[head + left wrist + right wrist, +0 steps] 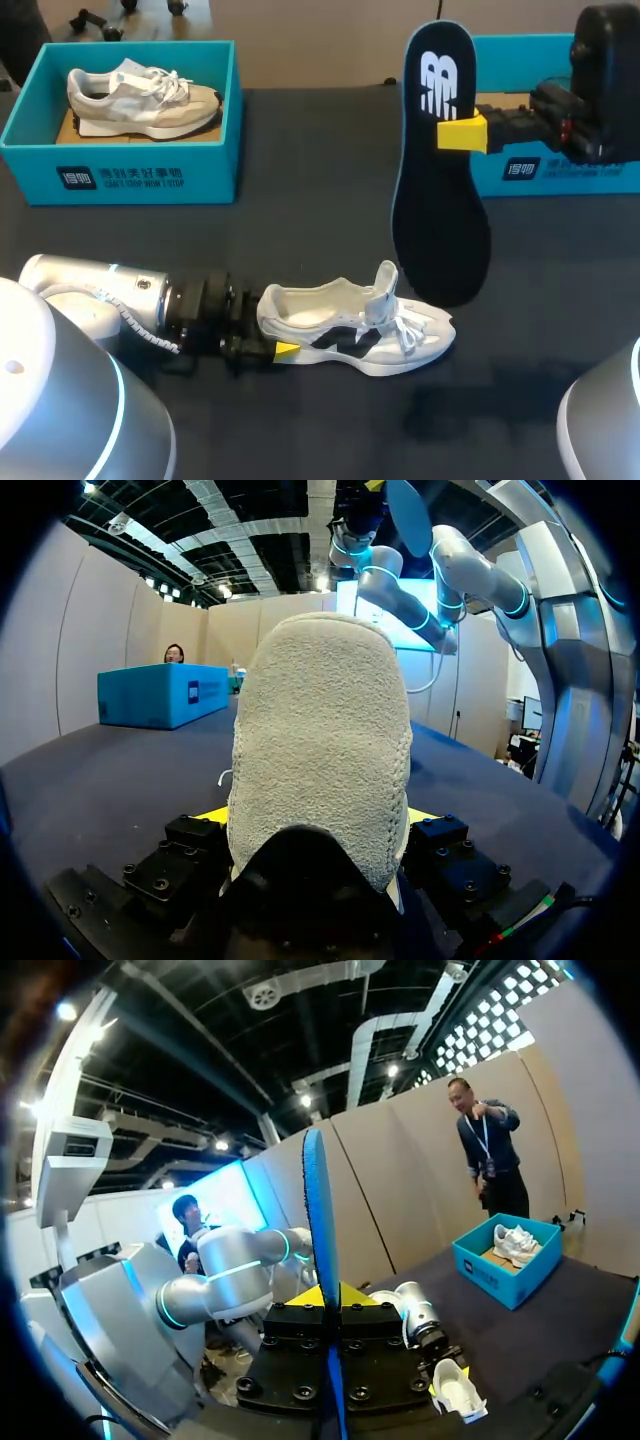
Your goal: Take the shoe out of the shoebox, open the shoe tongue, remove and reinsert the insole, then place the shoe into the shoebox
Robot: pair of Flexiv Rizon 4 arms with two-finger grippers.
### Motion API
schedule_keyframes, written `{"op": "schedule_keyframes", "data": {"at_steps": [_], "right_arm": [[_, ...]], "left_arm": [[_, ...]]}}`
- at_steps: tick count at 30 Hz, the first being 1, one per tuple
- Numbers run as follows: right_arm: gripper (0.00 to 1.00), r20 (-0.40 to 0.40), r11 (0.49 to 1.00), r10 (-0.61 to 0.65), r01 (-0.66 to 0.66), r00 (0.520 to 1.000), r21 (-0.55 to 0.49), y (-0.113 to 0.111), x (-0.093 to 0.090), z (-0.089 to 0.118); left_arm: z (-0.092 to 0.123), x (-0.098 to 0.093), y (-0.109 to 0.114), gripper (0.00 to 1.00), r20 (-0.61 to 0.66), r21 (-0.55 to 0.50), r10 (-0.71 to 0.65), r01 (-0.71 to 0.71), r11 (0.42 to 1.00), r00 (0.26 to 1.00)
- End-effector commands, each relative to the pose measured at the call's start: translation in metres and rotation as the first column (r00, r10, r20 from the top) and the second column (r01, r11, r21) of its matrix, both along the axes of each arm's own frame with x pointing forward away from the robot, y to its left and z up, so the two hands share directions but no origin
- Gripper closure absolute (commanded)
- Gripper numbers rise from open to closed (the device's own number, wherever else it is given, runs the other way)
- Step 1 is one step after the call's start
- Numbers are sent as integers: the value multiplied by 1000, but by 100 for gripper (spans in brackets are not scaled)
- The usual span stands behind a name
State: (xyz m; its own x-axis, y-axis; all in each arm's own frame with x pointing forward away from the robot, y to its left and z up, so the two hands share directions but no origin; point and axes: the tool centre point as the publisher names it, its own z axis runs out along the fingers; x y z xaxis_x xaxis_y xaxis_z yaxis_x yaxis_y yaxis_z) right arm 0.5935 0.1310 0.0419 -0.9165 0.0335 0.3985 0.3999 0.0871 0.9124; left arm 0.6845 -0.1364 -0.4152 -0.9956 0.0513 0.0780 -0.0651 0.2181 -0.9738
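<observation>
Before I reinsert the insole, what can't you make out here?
- Inside the right shoebox: head view, hidden behind the right gripper and insole, cut off by the edge.
- Toe cavity of the shoe: head view, covered by tongue and laces.
- Fingertips of the left gripper: left wrist view, the heel hides nearly all.
- Faces of the insole: right wrist view, seen edge-on.

Left fingers (286,350) clamp the shoe (420,336); right fingers (461,134) hold the insole (440,220) upright.
</observation>
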Motion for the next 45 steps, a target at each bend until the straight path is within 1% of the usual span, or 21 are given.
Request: {"op": "schedule_keyframes", "data": {"at_steps": [1,9,10,12,13,14,15,21,25,33,36,40,45], "right_arm": [[100,-1,1000,2,-2,1000,-2,2,2,0],[100,-1,1000,2,-2,1000,-2,2,2,0],[100,-1,1000,2,-2,1000,-2,2,2,0],[100,-1,1000,2,-2,1000,-2,2,2,0],[100,-1,1000,2,-2,1000,-2,2,2,0],[100,-1,1000,2,-2,1000,-2,2,2,0],[100,-1,1000,2,-2,1000,-2,2,2,0],[100,-1,1000,2,-2,1000,-2,2,2,0],[100,-1,1000,2,-2,1000,-2,2,2,0],[100,-1,1000,2,-2,1000,-2,2,2,0],[100,-1,1000,2,-2,1000,-2,2,2,0],[100,-1,1000,2,-2,1000,-2,2,2,0],[100,-1,1000,2,-2,1000,-2,2,2,0]], "left_arm": [[1,-1,-1,100,0,2,3,-3,1000,1000],[1,1,0,100,6,-1,-1,1,1000,1000],[1,1,1,88,9,-3,-3,3,1000,1000],[2,1,2,60,12,-4,-8,8,1000,1000],[2,1,2,50,12,-5,-14,14,1000,1000],[2,1,3,15,13,-3,-15,15,1000,1000],[2,1,3,0,14,-1,-17,17,1000,1000],[5,1,7,0,32,12,-58,57,998,998],[6,0,10,0,55,43,-65,63,997,996],[14,7,25,0,66,124,-53,44,991,996],[20,6,32,0,79,167,-71,57,984,994],[26,6,43,0,97,254,-93,66,965,991],[32,7,56,0,115,380,-118,66,922,986]]}}
